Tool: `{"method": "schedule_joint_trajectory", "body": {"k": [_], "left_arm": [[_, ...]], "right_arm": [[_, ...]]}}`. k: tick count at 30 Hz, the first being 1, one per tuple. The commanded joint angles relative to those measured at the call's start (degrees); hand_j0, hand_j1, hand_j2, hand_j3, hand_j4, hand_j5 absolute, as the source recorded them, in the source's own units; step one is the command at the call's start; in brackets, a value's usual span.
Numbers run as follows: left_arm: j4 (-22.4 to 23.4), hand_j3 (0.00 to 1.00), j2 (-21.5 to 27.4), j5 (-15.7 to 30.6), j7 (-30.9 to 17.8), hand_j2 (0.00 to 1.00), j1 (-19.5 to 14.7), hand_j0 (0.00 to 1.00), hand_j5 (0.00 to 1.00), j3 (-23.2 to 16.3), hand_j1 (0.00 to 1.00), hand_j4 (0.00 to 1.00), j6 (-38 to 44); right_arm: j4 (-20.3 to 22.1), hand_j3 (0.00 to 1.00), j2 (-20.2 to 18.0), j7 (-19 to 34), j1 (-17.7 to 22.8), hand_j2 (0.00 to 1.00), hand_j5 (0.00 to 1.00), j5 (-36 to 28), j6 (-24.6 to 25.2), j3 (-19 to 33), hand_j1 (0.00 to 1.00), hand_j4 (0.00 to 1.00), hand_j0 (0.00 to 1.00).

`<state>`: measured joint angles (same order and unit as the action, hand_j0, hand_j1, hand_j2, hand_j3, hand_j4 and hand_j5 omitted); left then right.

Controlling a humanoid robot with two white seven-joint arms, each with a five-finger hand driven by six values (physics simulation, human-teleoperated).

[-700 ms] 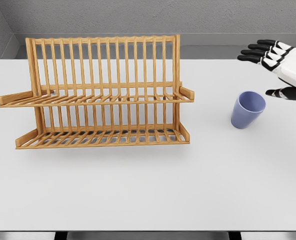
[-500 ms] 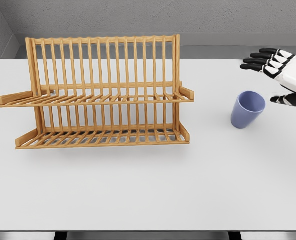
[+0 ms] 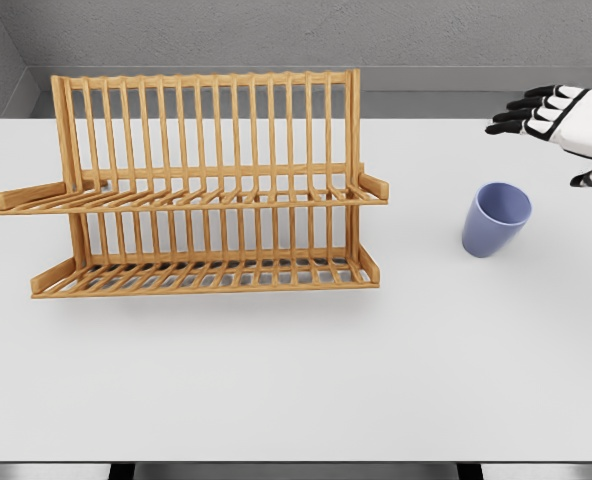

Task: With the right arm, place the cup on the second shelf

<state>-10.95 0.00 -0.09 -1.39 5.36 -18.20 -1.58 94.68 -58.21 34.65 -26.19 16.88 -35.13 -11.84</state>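
Observation:
A blue cup [image 3: 496, 218] stands on the white table [image 3: 296, 380] at the right, its mouth tilted toward me. A wooden two-tier dish rack [image 3: 201, 190] occupies the left and middle, with an upper shelf [image 3: 191, 198] and a lower shelf [image 3: 206, 275], both bare. My right hand [image 3: 561, 135] hovers at the right edge, above and right of the cup, open with spread black-tipped fingers [image 3: 516, 115] and thumb [image 3: 588, 179]. It holds nothing and is apart from the cup. The left arm is out of view.
A grey wall [image 3: 296, 30] runs behind the table's far edge. The table's front edge lies near the bottom of the view.
The right hand has drawn back to the right and slightly up, farther from the cup. Cup and rack have not moved.

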Motion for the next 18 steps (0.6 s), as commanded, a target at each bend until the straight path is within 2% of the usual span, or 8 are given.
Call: {"method": "schedule_joint_trajectory", "body": {"k": [1,8,15,18], "left_arm": [[0.0,1.0,0.0,0.0,0.1,1.0,-0.1,1.0,1.0,0.0,1.0,1.0,0.0],[0.0,1.0,0.0,0.0,0.0,1.0,-0.1,1.0,1.0,0.0,1.0,1.0,0.0],[0.0,1.0,0.0,0.0,0.0,1.0,0.0,1.0,1.0,0.0,1.0,1.0,0.0],[0.0,1.0,0.0,0.0,0.0,1.0,0.0,1.0,1.0,0.0,1.0,1.0,0.0]], "right_arm": [[-3.4,1.0,1.0,0.4,0.0,1.0,1.0,-0.2,0.1,-3.5,1.0,1.0,1.0],[-4.9,1.0,1.5,0.4,-0.4,1.0,1.0,-0.1,0.1,-5.7,1.0,1.0,1.0],[-13.2,1.0,2.7,0.4,-0.8,1.0,1.0,0.1,0.1,-10.5,1.0,1.0,1.0],[-15.8,1.0,4.9,0.4,-5.6,1.0,1.0,0.3,0.1,-14.3,1.0,1.0,1.0]]}}
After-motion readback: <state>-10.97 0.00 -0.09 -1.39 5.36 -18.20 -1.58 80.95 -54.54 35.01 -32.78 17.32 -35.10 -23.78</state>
